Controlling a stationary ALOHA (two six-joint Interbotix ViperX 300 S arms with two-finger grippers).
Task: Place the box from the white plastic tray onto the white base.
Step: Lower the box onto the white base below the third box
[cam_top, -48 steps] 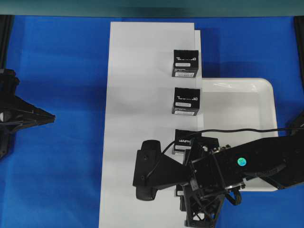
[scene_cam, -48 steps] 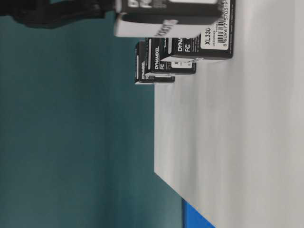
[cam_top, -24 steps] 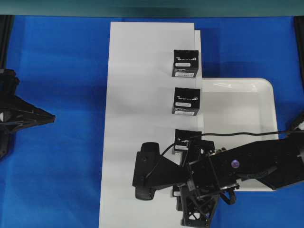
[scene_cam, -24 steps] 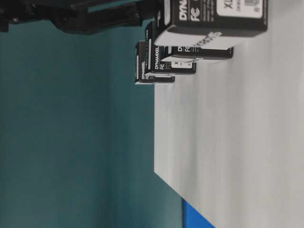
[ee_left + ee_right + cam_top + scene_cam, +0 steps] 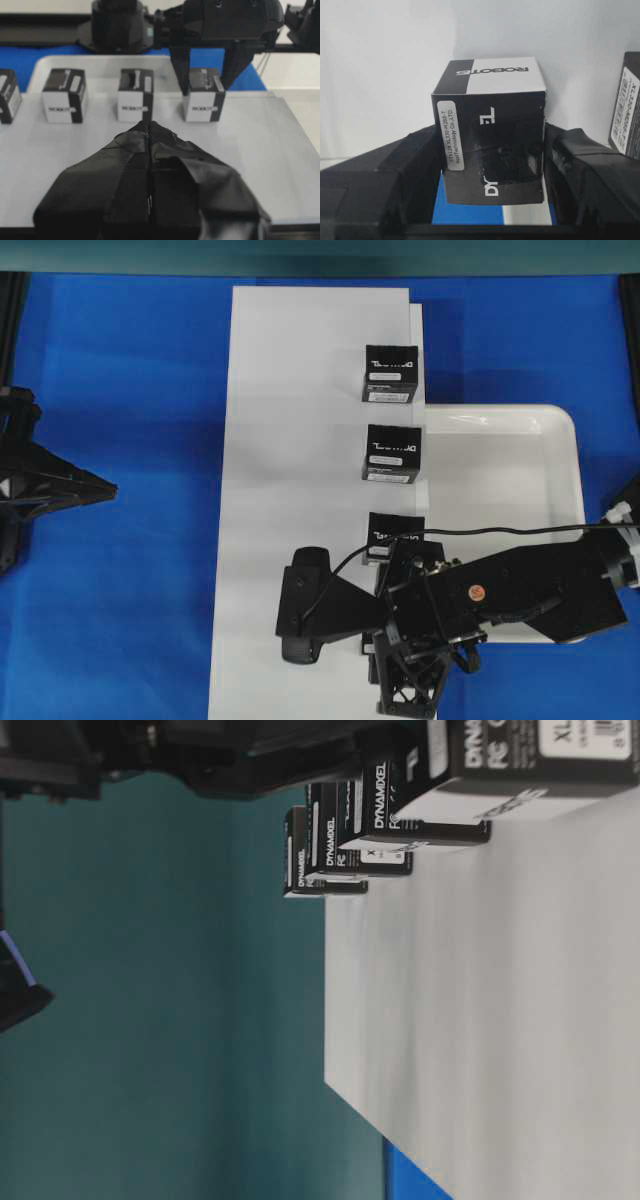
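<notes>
My right gripper (image 5: 398, 655) is shut on a black box (image 5: 490, 130) with white lettering, a finger (image 5: 395, 175) on each side. It holds the box upright at the near end of the white base (image 5: 290, 440), level with the other boxes in the left wrist view (image 5: 203, 95). I cannot tell whether the box touches the board. The arm hides the box in the overhead view. Three like boxes (image 5: 390, 373) (image 5: 392, 453) (image 5: 393, 535) stand in a row on the base. The white plastic tray (image 5: 560, 420) lies right of the base. My left gripper (image 5: 108, 487) is shut and holds nothing, far left.
Blue cloth (image 5: 120, 590) covers the table around the base and the tray. The right arm (image 5: 540, 585) lies across the tray's near part. The base's left half (image 5: 270, 570) is bare white board.
My right gripper has lowered the box toward the base. The left gripper and the three standing boxes have not moved.
</notes>
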